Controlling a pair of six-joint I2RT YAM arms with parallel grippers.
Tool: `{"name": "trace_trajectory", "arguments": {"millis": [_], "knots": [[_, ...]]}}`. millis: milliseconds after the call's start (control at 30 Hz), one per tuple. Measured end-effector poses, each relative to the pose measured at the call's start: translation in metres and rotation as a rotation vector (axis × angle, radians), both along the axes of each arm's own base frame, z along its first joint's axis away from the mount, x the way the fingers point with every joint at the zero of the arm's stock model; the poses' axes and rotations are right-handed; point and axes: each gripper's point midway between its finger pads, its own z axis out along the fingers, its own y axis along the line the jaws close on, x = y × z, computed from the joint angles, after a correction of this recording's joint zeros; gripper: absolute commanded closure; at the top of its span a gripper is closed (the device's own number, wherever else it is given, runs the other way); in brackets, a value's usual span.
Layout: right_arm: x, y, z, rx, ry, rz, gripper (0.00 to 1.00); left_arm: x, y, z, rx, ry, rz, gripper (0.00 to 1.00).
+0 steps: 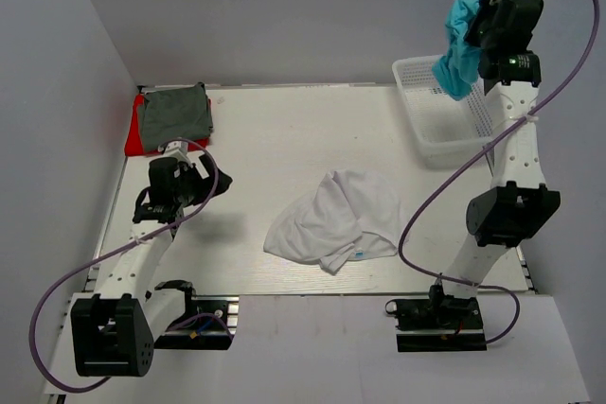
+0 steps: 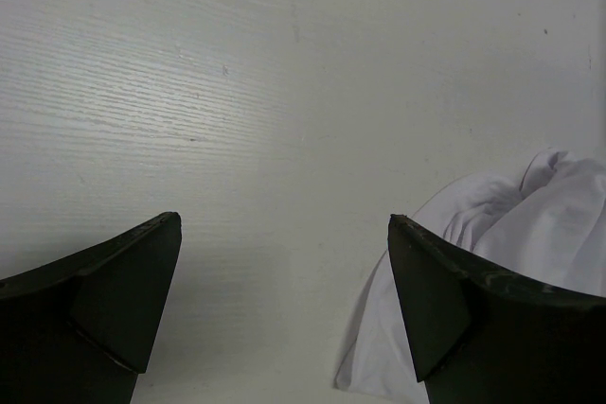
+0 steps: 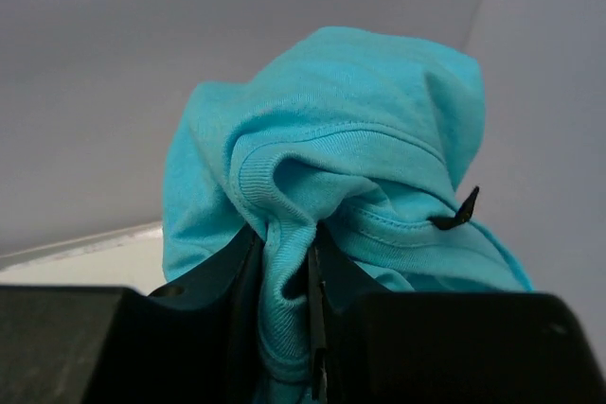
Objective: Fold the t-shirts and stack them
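My right gripper (image 1: 476,30) is raised high above the basket, shut on the turquoise t-shirt (image 1: 459,49), which hangs bunched from it. In the right wrist view its jaws pinch the ribbed collar of the turquoise t-shirt (image 3: 331,139). A crumpled white t-shirt (image 1: 338,218) lies in the middle of the table. A folded grey-green t-shirt (image 1: 175,113) rests on a red t-shirt (image 1: 134,134) at the back left. My left gripper (image 1: 210,180) hovers open over bare table left of the white t-shirt (image 2: 530,234), with nothing between its fingers (image 2: 123,290).
A white lattice basket (image 1: 426,125) stands at the back right, under the hanging shirt. Grey walls close in the table on the left, back and right. Purple cables loop beside both arms.
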Motion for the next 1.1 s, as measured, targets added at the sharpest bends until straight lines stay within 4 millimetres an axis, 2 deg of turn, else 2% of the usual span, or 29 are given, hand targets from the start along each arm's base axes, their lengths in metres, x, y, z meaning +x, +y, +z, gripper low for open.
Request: {"name": "trace_trajectory", "arguments": {"millis": [100,233,267,333,367,433,500,567,600,667,733,867,933,1000,1033,1100], "knots": [[0.015,-0.028,-0.034,-0.019,0.081,-0.031,1.00,0.000,-0.004,-0.004,-0.010,0.010,-0.027,0.00],[0.043,-0.051,-0.114,-0.017,0.247,-0.029,1.00,-0.003,-0.013,-0.015,-0.039,0.031,-0.074,0.00],[0.049,-0.054,-0.139,-0.009,0.297,-0.018,0.93,-0.006,-0.016,-0.020,-0.050,0.042,-0.087,0.00],[0.054,-0.055,-0.184,0.014,0.394,0.016,0.48,-0.014,-0.023,-0.031,-0.075,0.069,-0.107,0.00],[0.054,-0.055,-0.208,0.025,0.451,0.035,0.10,-0.019,-0.027,-0.037,-0.089,0.082,-0.118,0.00],[0.049,-0.053,-0.242,0.050,0.543,0.051,0.10,-0.030,-0.040,-0.048,-0.126,0.108,-0.156,0.00],[0.037,-0.048,-0.260,0.074,0.605,0.066,0.10,-0.036,-0.051,-0.053,-0.141,0.126,-0.185,0.00],[0.022,-0.041,-0.268,0.089,0.636,0.076,0.10,-0.042,-0.065,-0.055,-0.148,0.144,-0.229,0.00],[0.006,-0.034,-0.274,0.100,0.666,0.081,0.10,-0.046,-0.073,-0.057,-0.147,0.155,-0.254,0.00],[-0.024,-0.018,-0.272,0.105,0.686,0.094,0.10,-0.052,-0.087,-0.062,-0.136,0.190,-0.300,0.00],[-0.053,0.003,-0.256,0.095,0.680,0.113,0.10,-0.059,-0.100,-0.071,-0.103,0.241,-0.337,0.00],[-0.100,0.057,-0.202,0.066,0.543,0.177,0.10,-0.080,-0.118,-0.090,-0.037,0.328,-0.403,0.07],[-0.127,0.087,-0.191,0.073,0.498,0.229,0.10,-0.086,-0.126,-0.091,-0.011,0.340,-0.425,0.12],[-0.159,0.111,-0.196,0.091,0.502,0.275,0.10,-0.093,-0.136,-0.093,0.014,0.353,-0.458,0.19],[-0.174,0.119,-0.204,0.106,0.515,0.286,0.10,-0.097,-0.140,-0.094,0.024,0.364,-0.474,0.30],[-0.205,0.126,-0.233,0.143,0.590,0.277,0.10,-0.106,-0.144,-0.098,0.050,0.389,-0.492,0.39]]}}
